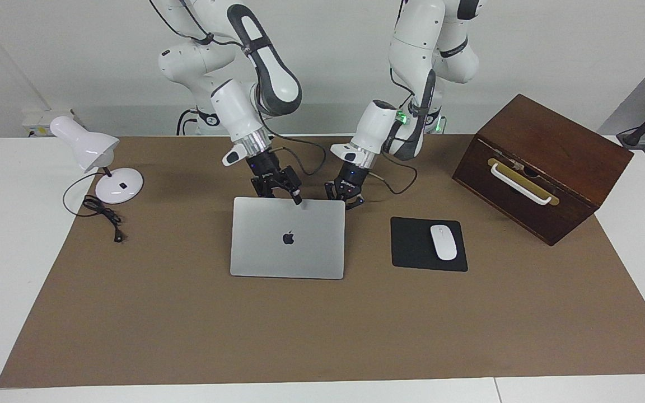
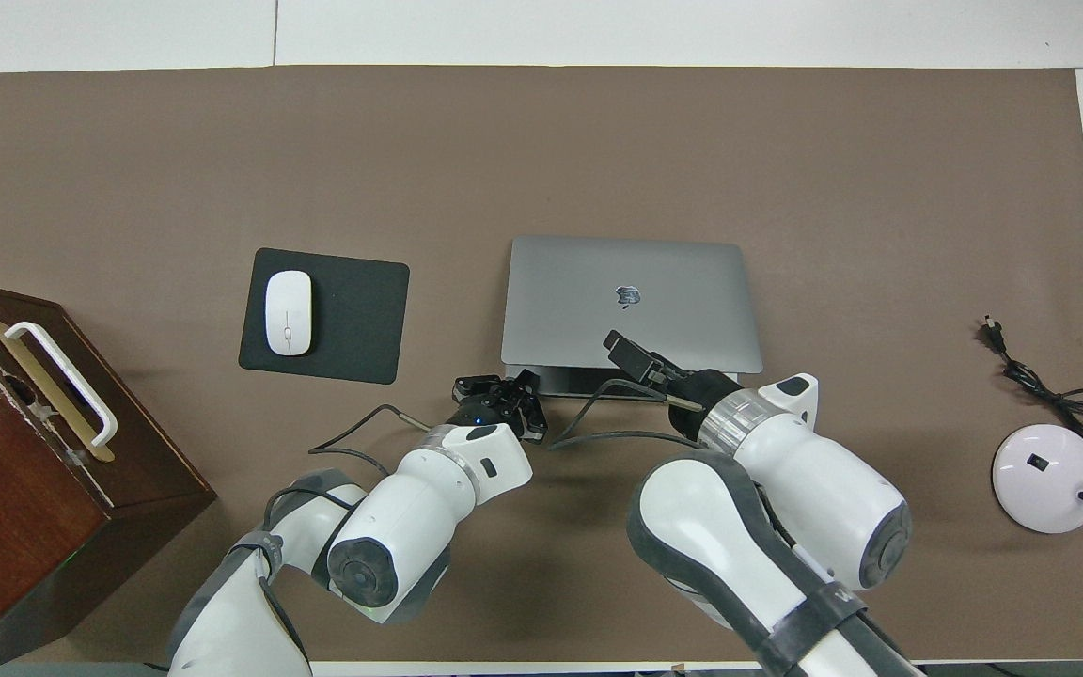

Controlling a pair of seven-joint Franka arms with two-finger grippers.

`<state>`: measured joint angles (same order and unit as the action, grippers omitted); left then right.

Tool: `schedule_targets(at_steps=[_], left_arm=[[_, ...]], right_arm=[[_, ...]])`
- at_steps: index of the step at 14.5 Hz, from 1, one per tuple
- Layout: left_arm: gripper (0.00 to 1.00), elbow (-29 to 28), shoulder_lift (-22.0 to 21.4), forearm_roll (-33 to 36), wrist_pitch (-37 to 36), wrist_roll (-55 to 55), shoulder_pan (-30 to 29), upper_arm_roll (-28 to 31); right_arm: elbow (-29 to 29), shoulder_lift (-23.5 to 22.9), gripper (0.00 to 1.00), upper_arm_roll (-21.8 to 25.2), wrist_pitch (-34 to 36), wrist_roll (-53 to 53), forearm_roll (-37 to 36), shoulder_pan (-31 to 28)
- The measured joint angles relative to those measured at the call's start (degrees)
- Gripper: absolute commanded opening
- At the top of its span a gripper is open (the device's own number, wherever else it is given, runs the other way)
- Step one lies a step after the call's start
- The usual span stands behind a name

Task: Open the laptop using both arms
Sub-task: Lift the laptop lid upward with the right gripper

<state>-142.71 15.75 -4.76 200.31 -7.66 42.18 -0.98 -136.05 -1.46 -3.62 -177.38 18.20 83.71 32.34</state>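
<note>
The silver-grey laptop [image 1: 287,240] [image 2: 631,301] lies mid-table on the brown mat, logo up. Its lid edge nearest the robots is raised a little, and a dark strip of the base shows under it in the overhead view. My right gripper [image 1: 279,195] [image 2: 640,362] is open at that raised edge, one fingertip [image 1: 298,200] against the lid. My left gripper [image 1: 346,198] [image 2: 504,395] is shut, its tips down at the base's corner nearest the robots, toward the left arm's end of the table.
A black mouse pad [image 1: 412,246] with a white mouse [image 1: 443,242] lies beside the laptop toward the left arm's end. A wooden box [image 1: 541,168] stands at that end. A white lamp [image 1: 98,162] and its cord [image 1: 101,215] are at the right arm's end.
</note>
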Motion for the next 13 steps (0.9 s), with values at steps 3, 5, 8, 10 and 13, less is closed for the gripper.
schedule_targets(at_steps=[3, 5, 8, 10, 13], left_arm=[[0.0, 0.0, 0.01, 0.0, 0.01, 0.01, 0.0, 0.0], [0.0, 0.0, 0.01, 0.0, 0.02, 0.02, 0.0, 0.0], [0.0, 0.0, 0.02, 0.0, 0.04, 0.06, 0.0, 0.0], [0.0, 0.0, 0.04, 0.0, 0.07, 0.09, 0.0, 0.0], [0.0, 0.0, 0.05, 0.0, 0.09, 0.12, -0.01, 0.0]], right_arm=[[0.36, -0.06, 1.0, 0.06, 0.99, 0.09, -1.26, -0.61], [0.4, -0.08, 1.0, 0.08, 1.67, 0.09, -1.97, -0.89], [0.53, -0.17, 1.0, 0.15, 3.02, 0.14, -2.76, -1.26], [1.49, -0.24, 1.0, 0.1, 3.18, 0.14, -2.87, -1.2], [4.7, -0.63, 1.0, -0.01, 4.49, 0.14, -3.07, -1.17]])
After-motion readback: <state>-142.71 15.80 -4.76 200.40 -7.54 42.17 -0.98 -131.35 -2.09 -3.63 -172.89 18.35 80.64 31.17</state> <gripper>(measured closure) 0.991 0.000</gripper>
